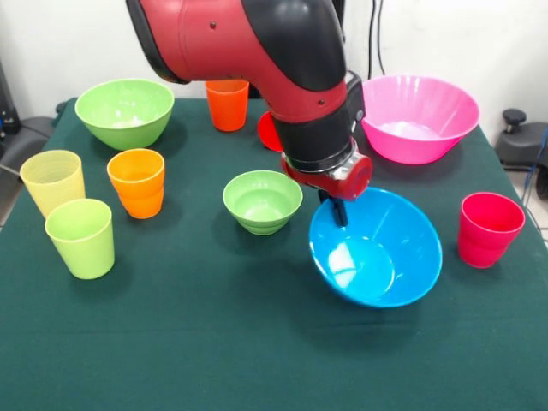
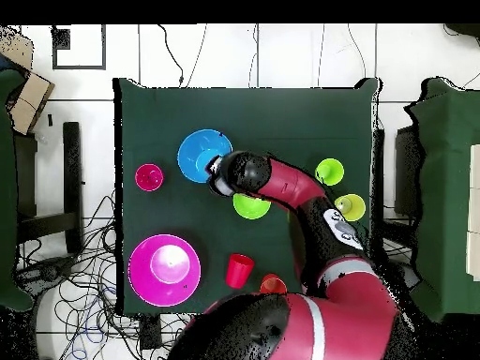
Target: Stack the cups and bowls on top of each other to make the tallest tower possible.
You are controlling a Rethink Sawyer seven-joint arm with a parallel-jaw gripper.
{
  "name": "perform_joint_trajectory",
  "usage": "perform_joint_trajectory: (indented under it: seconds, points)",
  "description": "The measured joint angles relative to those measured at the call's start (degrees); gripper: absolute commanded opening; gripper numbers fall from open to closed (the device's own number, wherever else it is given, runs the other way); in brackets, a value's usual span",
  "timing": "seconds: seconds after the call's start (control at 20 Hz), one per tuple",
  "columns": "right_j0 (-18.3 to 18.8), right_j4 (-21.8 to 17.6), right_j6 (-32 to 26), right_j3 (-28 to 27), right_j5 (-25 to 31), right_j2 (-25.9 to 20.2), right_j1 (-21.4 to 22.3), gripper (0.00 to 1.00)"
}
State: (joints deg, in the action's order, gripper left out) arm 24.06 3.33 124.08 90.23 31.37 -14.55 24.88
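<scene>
A: Quick, where's the gripper (image 1: 340,208)?

B: At the far rim of the large blue round plastic bowl (image 1: 377,248). The bowl is tilted, its opening facing the camera across the desk, and it looks lifted on that edge. The dark fingers (image 1: 341,212) sit clamped over the rim, so it's grasping the blue bowl.

A: Overhead agrees?

B: Yes, the wrist sits at the bowl's edge there, right by the blue disc.

A: Other bowls?

B: The large pink round plastic bowl (image 1: 419,117) is upright behind the blue one, near a back corner of the green-covered desk (image 1: 214,342). The large light green plastic bowl (image 1: 125,111) is at the opposite back corner. The small light green plastic bowl (image 1: 262,200) is mid-desk, just beside the blue bowl, not touching.

A: Cups?

B: The pale yellow plastic tumbler (image 1: 53,181) and the lime green plastic tumbler (image 1: 80,237) are close together at one side, with an orange plastic tumbler (image 1: 137,182) near them. A second orange tumbler (image 1: 227,104) stands at the back. The pinkish-red plastic tumbler (image 1: 488,229) is alone at the other side. A red cup (image 1: 267,131) is mostly hidden behind the arm; overhead it looks to be lying on its side.

A: Any tower?

B: Nothing stacked; every piece stands apart.
</scene>
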Motion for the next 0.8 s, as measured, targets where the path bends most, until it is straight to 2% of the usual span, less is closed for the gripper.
perform_joint_trajectory:
  seconds: [0.8]
  points:
    - [4.0, 0.0, 0.0, 2.5, -2.0, -5.4, 1.3, 0.00]
